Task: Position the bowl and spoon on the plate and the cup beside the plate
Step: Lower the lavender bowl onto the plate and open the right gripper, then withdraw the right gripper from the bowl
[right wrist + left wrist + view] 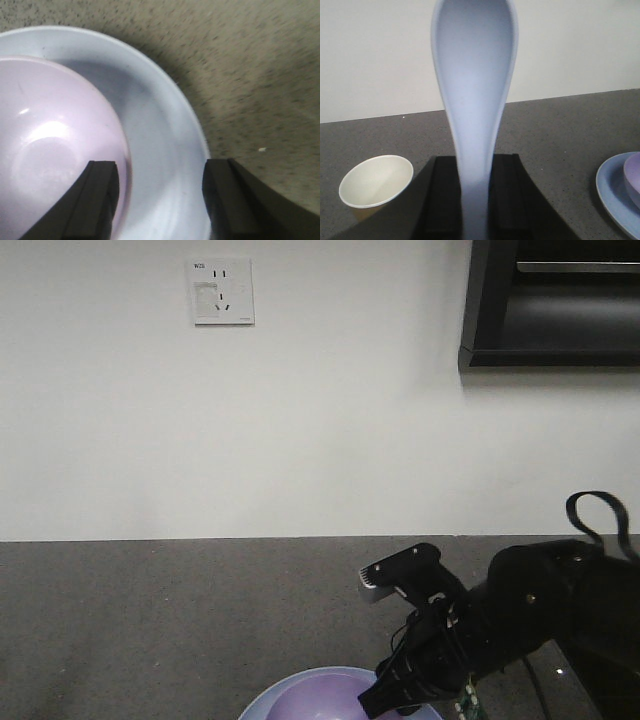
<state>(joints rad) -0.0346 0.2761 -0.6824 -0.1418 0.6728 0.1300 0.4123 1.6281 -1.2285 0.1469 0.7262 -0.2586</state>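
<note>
A pale blue plate [165, 125] sits on a speckled grey counter [180, 610], and a lavender bowl [55, 150] rests on it, toward one side of the plate rather than at its centre.

The right gripper [162, 182] hangs close over the plate with its 2 black fingers [102, 185] spread apart and nothing between them. 1 finger is over the bowl's edge and the other over the plate's raised rim. Whether either finger touches cannot be told.

The left gripper [472, 170] is clamped on the handle of a pale blue spoon [475, 75]. The spoon stands upright with its scoop at the top, off to the side of the plate and clear of it.

A brown paper cup [376, 181] with a white inside stands on the counter, well apart from the plate, on the far side of the spoon from it.

Behind the plate, the counter ends at a white wall with 1 socket [221, 290] and a dark shelf [550, 305].
</note>
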